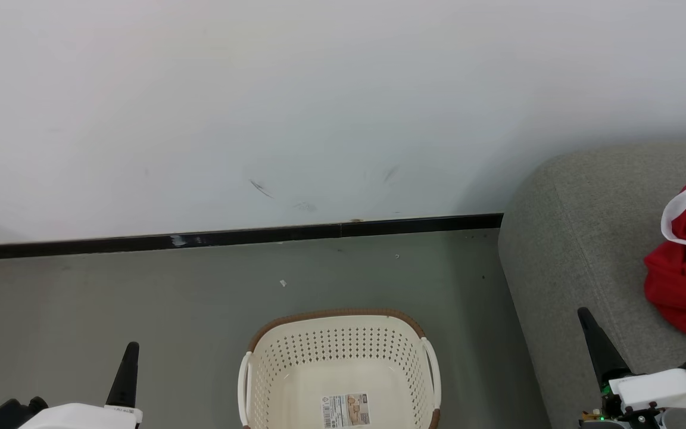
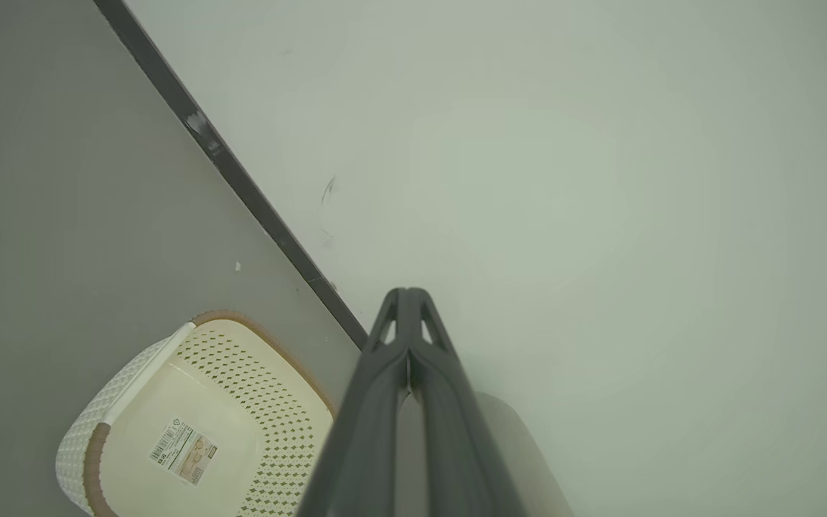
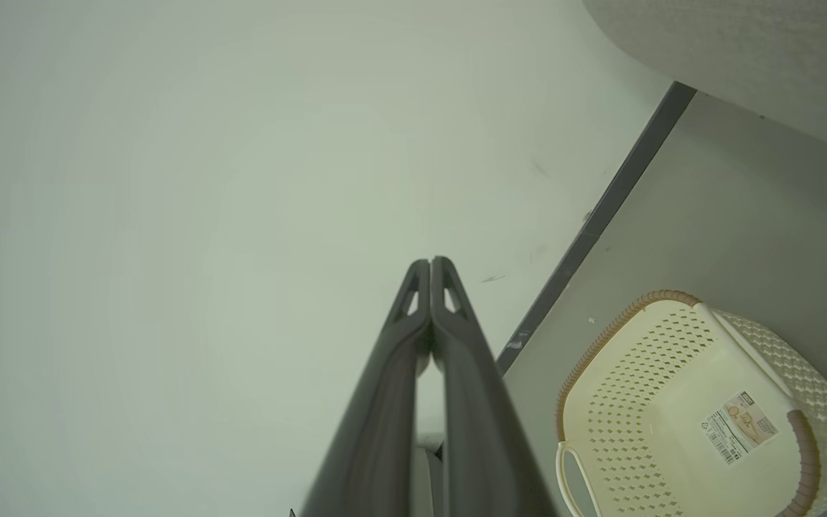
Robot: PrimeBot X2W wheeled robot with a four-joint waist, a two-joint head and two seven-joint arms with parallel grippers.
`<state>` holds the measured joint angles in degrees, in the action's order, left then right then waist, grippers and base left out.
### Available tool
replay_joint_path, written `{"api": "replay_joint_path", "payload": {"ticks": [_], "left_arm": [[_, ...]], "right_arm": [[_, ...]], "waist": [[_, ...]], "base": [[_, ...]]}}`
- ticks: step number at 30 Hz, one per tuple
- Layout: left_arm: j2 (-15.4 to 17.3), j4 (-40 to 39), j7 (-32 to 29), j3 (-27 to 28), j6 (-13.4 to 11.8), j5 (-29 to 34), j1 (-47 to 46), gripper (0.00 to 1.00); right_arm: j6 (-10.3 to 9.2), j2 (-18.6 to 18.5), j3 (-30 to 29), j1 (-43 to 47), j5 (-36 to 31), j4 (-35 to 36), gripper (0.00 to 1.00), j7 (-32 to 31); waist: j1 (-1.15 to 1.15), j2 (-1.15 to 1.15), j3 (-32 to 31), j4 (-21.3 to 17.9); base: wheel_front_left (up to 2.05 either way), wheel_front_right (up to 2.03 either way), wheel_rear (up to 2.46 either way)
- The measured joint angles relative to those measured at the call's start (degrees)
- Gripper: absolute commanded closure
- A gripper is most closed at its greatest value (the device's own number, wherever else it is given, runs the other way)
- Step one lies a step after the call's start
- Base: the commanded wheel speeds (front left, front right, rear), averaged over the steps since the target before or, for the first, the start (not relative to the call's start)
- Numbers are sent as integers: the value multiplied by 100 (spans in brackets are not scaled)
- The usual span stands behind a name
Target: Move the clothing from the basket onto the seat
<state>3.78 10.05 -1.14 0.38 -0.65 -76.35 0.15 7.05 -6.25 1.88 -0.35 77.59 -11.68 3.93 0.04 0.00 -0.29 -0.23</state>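
Red fabric with white trim, the clothing (image 1: 685, 280) lies bunched on the seat (image 1: 581, 238) at the right edge of the head view, which cuts part of it off. The basket (image 1: 337, 313) stands on the floor (image 1: 140, 298) just beside the seat's rounded end. Its inside shows bare plastic and a paper label (image 1: 346, 410), so the transfer looks done. The left gripper (image 1: 133, 345) and the right gripper (image 1: 583, 312) each have their jaws pressed together on nothing, the right one over the seat's front, near the garment. What remains, I judge, is to rest the arms clear, keeping the right one off the cloth so no fold snags. The heap is soft and crumpled, a white-edged opening turned upward; no print is legible.
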Motion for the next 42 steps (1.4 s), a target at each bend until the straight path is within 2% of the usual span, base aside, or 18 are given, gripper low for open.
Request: {"api": "replay_joint_path", "payload": {"ticks": [23,42], "left_arm": [[-153,152,-443,347,442,-1550,-237,100],[-155,198,-443,365,485,-1578,-309,100]], "right_arm": [[0,-166,-90,-258,2102,-235,100,-314],[1,-172,-91,-358,2128,-310,100,-334]], "waist": [[-1,0,28,23],[-1,0,27,22]], "base": [[0,0,0],[0,0,0]]}}
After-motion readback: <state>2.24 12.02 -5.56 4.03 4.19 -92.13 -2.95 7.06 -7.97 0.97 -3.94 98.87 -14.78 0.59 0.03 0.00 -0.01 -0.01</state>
